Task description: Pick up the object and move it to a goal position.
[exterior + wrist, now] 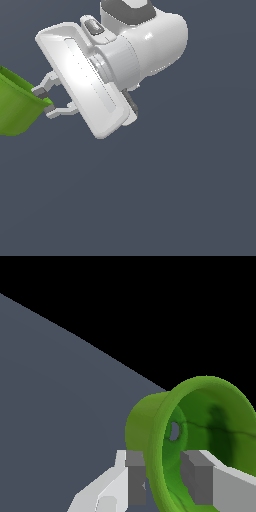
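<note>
The bright green cup (17, 107) hangs at the exterior view's left edge, partly cut off by the frame. My white gripper (44, 102) is shut on the cup's thin rim, one finger outside the wall and one inside. In the wrist view the cup (200, 426) lies on its side with its hollow inside facing the camera, and the gripper (162, 481) pinches its rim between two grey pads (135, 476). The cup is held above the grey floor.
A plain dark grey floor (175, 190) fills the exterior view. In the wrist view the floor (55, 406) ends at a straight edge against black background. No goal marker shows.
</note>
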Robot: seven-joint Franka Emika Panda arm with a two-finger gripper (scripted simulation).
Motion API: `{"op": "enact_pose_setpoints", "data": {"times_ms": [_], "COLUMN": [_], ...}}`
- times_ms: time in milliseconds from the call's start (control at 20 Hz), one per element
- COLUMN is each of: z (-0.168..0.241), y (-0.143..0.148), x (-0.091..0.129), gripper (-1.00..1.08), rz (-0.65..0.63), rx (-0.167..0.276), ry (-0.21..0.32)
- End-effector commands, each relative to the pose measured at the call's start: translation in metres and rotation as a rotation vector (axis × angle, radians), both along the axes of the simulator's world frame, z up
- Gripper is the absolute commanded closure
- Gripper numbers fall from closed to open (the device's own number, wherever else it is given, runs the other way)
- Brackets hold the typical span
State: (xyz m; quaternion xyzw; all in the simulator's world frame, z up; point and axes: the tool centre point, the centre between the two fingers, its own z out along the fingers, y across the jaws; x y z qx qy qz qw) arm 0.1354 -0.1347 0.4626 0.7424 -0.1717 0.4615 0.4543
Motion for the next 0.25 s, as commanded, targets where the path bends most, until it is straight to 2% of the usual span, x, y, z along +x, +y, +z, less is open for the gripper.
{"op": "enact_pose_setpoints", "data": {"times_ms": [0, 200], "z": [0.0054, 0.0045], "y": [-0.0008, -0.0003], "x": [-0.0012, -0.0015], "gripper": [1.08, 1.08], "rz": [-0.004, -0.004], "rx": [-0.003, -0.003], "ry": [-0.013, -0.010]}}
